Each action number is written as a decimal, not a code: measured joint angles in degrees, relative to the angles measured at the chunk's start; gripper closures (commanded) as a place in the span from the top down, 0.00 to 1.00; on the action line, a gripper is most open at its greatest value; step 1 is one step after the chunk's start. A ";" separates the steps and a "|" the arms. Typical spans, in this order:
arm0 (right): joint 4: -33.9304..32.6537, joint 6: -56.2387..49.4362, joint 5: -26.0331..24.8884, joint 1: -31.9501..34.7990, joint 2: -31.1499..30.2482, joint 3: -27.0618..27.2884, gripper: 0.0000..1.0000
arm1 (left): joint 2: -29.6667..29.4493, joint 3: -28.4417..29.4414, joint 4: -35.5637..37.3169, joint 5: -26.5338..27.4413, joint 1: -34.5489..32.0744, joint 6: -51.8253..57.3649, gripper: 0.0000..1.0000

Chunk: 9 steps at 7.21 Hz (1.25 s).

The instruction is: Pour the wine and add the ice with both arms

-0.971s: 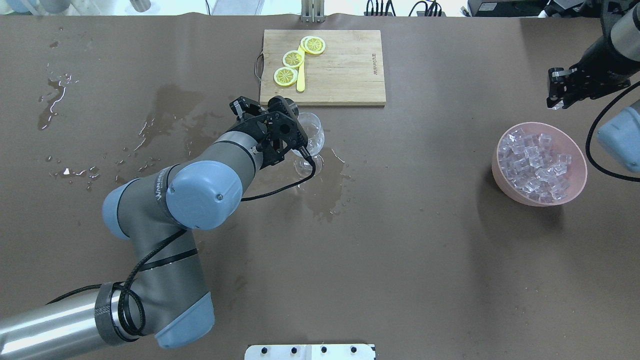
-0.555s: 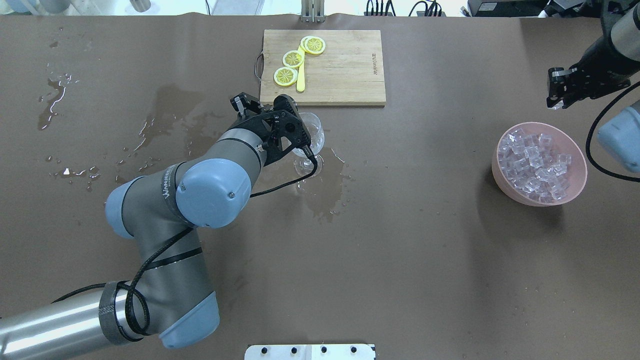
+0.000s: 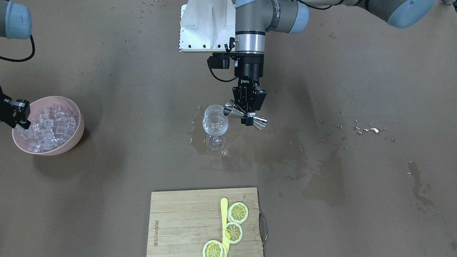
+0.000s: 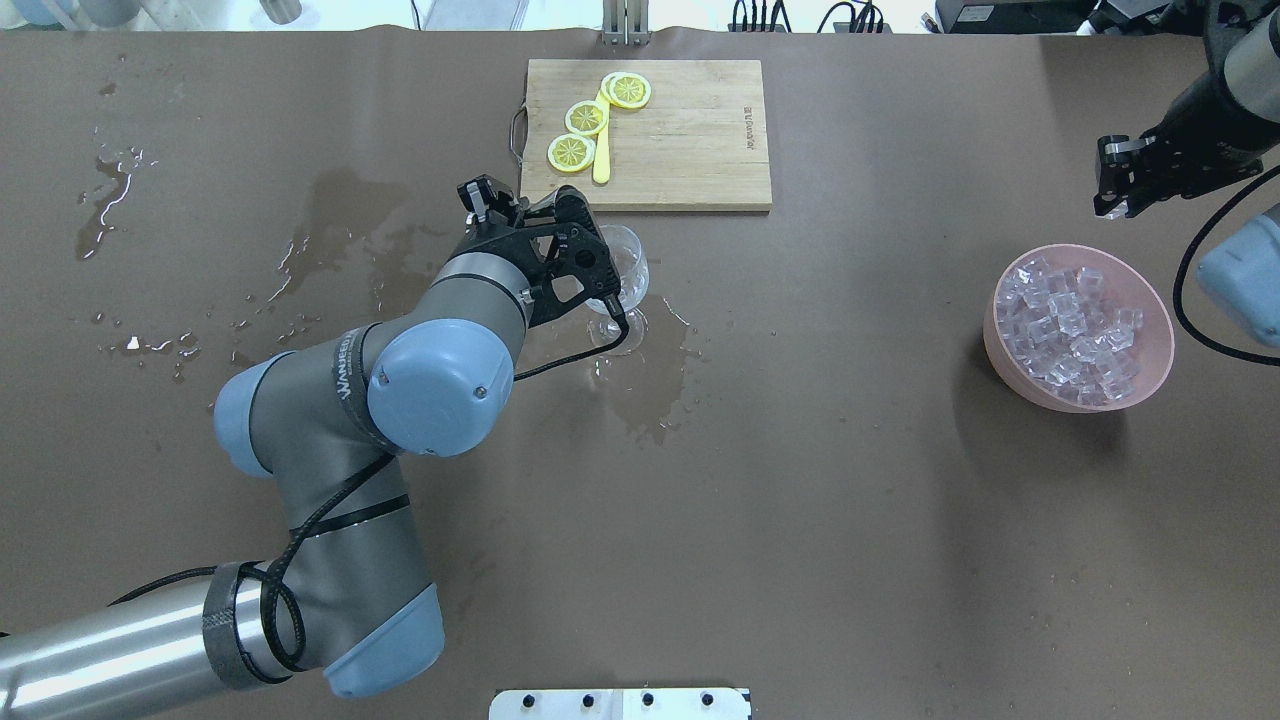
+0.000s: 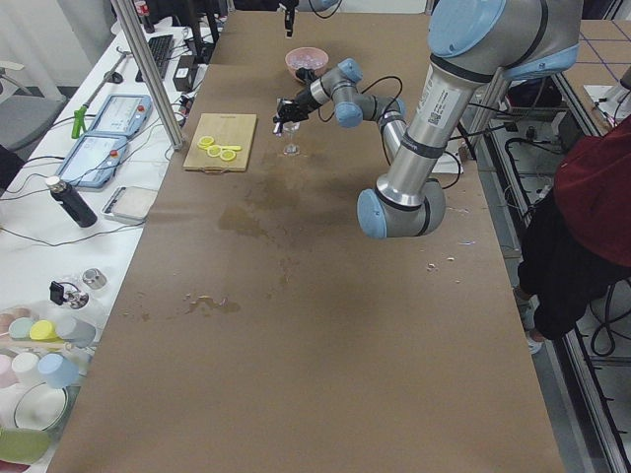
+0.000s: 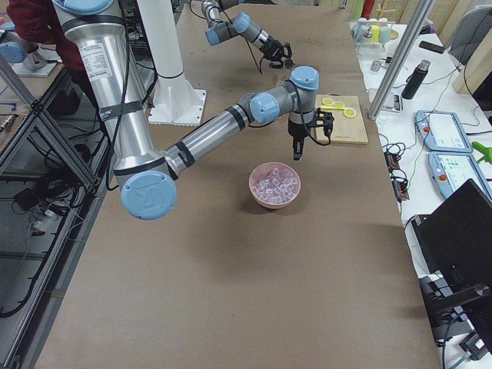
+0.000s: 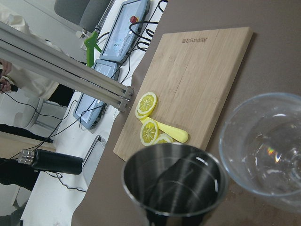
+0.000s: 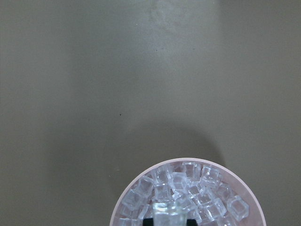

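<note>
My left gripper [image 3: 248,111] is shut on a steel jigger [image 3: 260,122] and holds it tipped on its side, its mouth at the rim of a clear wine glass [image 3: 215,123]. The glass stands upright on the brown table in a wet patch [image 4: 650,390]. In the left wrist view the jigger [image 7: 174,188] looks empty, and I cannot tell how much wine is in the glass [image 7: 263,146]. My right gripper [image 4: 1110,195] hovers over the far rim of a pink bowl [image 4: 1000,330] full of ice [image 4: 1070,325]. In the right wrist view it grips one ice cube [image 8: 167,214].
A wooden cutting board [image 4: 680,140] with lemon slices [image 4: 585,118] and a yellow knife [image 4: 601,150] lies just beyond the glass. Spilled liquid [image 4: 330,230] marks the table's left half. The robot's white base plate [image 4: 620,703] is at the near edge.
My left arm's elbow has shifted right and forward and the wrist has turned, tipping the jigger at the glass. The right gripper has stayed over the bowl.
</note>
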 measured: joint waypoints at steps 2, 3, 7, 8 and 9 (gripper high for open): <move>-0.01 0.01 0.00 0.00 -0.12 0.06 0.13 | -0.48 0.04 0.31 0.57 0.42 2.57 0.00; 0.03 0.01 0.00 0.00 -0.16 0.06 0.13 | -0.65 0.13 0.34 1.44 0.91 3.87 0.00; 0.02 -0.01 0.00 0.00 -0.18 0.06 0.13 | -1.43 0.38 1.83 4.08 2.25 6.40 0.00; 0.03 0.00 0.00 0.00 -0.19 0.06 0.13 | -1.56 0.37 2.28 4.30 2.26 7.35 0.00; 0.05 0.01 0.02 0.00 -0.20 0.06 0.13 | -1.59 0.30 2.62 4.90 2.30 8.38 0.00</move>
